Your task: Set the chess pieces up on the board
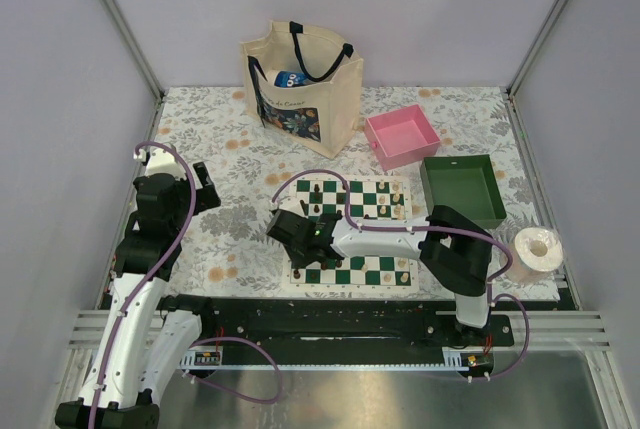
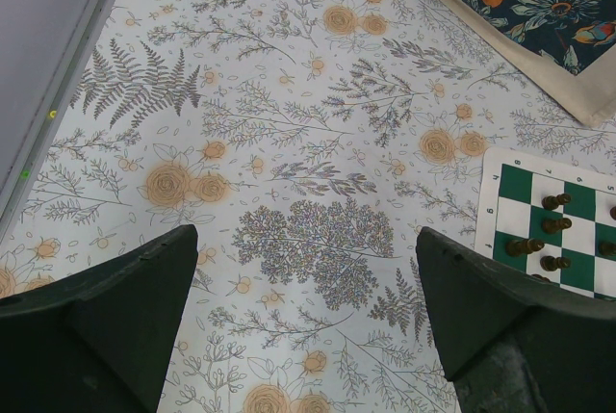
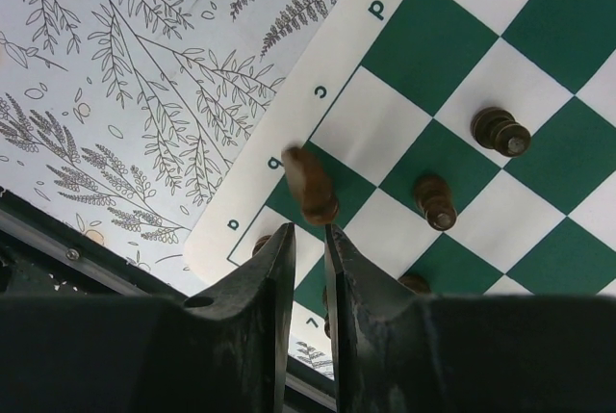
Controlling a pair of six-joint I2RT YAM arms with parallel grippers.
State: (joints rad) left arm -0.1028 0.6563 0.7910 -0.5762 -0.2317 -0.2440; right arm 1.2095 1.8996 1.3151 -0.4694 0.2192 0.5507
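The board (image 1: pixel 352 200) of green and white checks lies in the middle of the table. Dark pieces (image 1: pixel 316 193) stand at its left end and cream pieces (image 1: pixel 393 211) at its right. My right gripper (image 1: pixel 302 237) hovers low over the board's near left corner. In the right wrist view its jaws (image 3: pixel 310 230) stand a narrow slit apart with nothing between them. A brown piece (image 3: pixel 310 185) leans on a green square just beyond the tips, other dark pieces (image 3: pixel 435 201) close by. My left gripper (image 2: pixel 308 278) hangs wide open over the flowered cloth, left of the board (image 2: pixel 515 196).
A cream tote bag (image 1: pixel 300 84) stands at the back. A pink tray (image 1: pixel 402 136) sits behind the board's right end and a green tray (image 1: pixel 462 189) right of the board, and a white paper roll (image 1: pixel 532 252) lies at the right edge. Frame posts border the table.
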